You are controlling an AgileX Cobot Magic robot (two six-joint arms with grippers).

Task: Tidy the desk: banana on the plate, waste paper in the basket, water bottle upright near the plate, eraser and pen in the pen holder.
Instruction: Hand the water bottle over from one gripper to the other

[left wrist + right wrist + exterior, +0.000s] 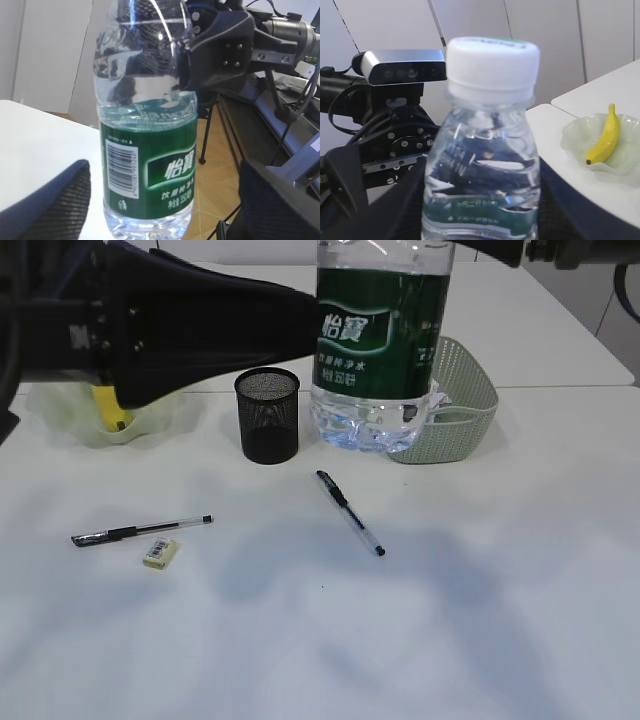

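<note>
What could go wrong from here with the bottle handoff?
1. The bottle hangs above the desk between both grippers. The left gripper stands wide open around its label, so only the right gripper near the neck seems to carry it; it could slip.
2. A drop could hit the pen holder or basket.
3. Two pens and the eraser are not yet stowed.

Light was bright, even and diffuse. Soft grey shadows lay across the desk [420,640]. White glare streaked the bottle [145,100]. The left arm [180,330] loomed dark and blurred; wrist backgrounds were slightly soft.
</note>
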